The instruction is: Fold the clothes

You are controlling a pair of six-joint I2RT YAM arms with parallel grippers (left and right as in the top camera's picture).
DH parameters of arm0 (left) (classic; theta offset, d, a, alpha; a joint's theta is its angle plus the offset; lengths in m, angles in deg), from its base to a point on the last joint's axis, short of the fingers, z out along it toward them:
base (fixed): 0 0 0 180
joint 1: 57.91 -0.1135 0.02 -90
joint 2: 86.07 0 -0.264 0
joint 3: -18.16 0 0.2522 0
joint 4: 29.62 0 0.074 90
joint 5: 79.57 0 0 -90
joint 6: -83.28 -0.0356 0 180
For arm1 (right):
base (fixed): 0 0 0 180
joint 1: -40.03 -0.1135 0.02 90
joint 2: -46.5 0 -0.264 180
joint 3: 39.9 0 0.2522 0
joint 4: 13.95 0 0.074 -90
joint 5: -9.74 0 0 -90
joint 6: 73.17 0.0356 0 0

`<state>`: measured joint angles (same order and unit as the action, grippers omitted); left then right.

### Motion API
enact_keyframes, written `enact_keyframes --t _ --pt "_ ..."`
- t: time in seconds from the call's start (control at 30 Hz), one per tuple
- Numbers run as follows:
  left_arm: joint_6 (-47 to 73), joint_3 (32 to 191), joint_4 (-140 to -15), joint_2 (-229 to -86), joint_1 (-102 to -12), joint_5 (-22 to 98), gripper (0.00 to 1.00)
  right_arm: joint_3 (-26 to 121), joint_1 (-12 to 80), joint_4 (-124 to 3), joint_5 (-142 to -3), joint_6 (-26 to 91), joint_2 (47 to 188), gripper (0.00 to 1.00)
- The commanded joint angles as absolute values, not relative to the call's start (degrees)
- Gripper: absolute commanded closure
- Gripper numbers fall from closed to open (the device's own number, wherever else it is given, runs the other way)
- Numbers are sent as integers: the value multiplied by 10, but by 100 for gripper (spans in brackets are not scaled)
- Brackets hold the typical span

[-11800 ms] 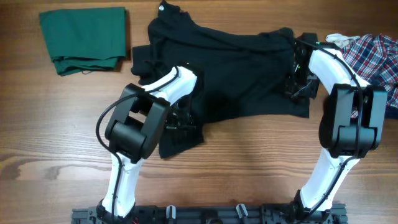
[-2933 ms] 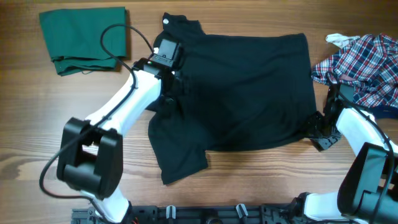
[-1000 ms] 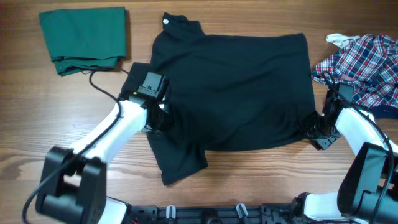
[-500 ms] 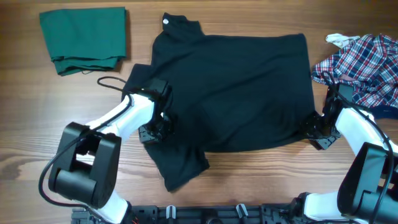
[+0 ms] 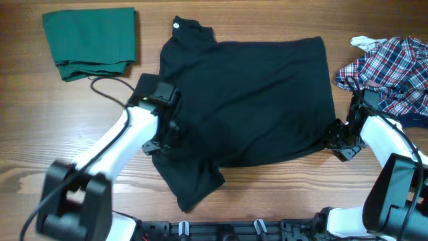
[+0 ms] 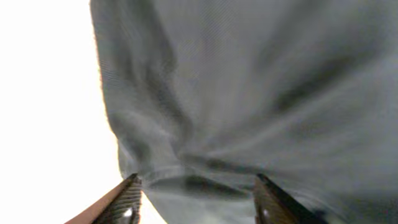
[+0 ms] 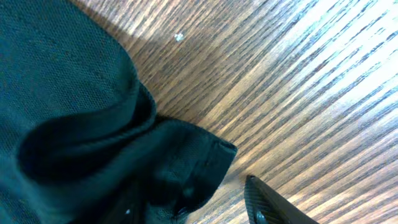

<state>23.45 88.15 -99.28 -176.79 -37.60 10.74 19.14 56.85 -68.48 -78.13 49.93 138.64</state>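
Wooden table bears black polo shirt.

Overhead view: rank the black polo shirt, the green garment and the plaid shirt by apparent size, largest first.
1. black polo shirt, clearly largest.
2-3. green garment and plaid shirt: about alike. The plaid one runs off the frame, so I won't rank them.

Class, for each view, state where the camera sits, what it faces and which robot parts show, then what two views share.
Overhead: above the wooden table, looking down on the soft black polo shirt; white left arm and right arm show.
Left wrist: left arm, facing shirt fabric; both fingertips show.
Right wrist: right arm, facing the shirt's corner on the table; both fingertips show.
Shared with overhead: that corner.
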Motion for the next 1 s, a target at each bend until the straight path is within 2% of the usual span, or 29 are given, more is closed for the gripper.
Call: enact_keyframes --t 0.0,0.03,0.07,0.13,0.17,0.23,0.37,0.47,0.53,0.57,0.63,0.67,0.7,0.73,0.9,0.93,0.97 --pt "218 908 -964 -1661 -375 81 34 193 568 -695 -777 502 1383 42" --pt "207 908 -948 -1642 -375 81 30 201 568 -702 -777 503 1372 42" --pt "205 908 -909 -1612 -375 75 19 216 568 -715 -777 502 1351 41" --pt "205 908 -840 -1593 -375 73 16 234 568 -728 -779 499 1323 40" --pt "200 908 -810 -1592 -375 73 13 242 568 -731 -778 499 1307 36" --pt "168 908 -739 -1604 -375 74 7 248 568 -727 -776 497 1278 18" --pt "114 908 -593 -1678 -376 74 1 249 568 -699 -742 434 1242 6" --pt "102 908 -453 -1765 -389 73 2 249 568 -648 -620 391 1231 6" --pt "102 908 -361 -1820 -402 73 5 249 568 -613 -533 371 1231 14" --pt "102 908 -326 -1840 -407 73 14 249 568 -604 -514 369 1231 26" --pt "102 908 -277 -1887 -420 73 55 249 568 -599 -516 380 1231 65" --pt "104 908 -261 -1904 -427 73 68 249 568 -600 -519 380 1231 69" --pt "104 908 -247 -1920 -434 73 86 249 568 -600 -524 379 1231 73" --pt "104 909 -235 -1933 -441 73 96 249 568 -602 -528 379 1231 74" --pt "104 928 -224 -1976 -461 76 96 249 568 -629 -583 379 1231 75" --pt "104 936 -225 -1988 -461 76 96 249 568 -644 -625 381 1231 69" --pt "104 942 -230 -1997 -461 76 96 249 568 -658 -660 391 1231 50"
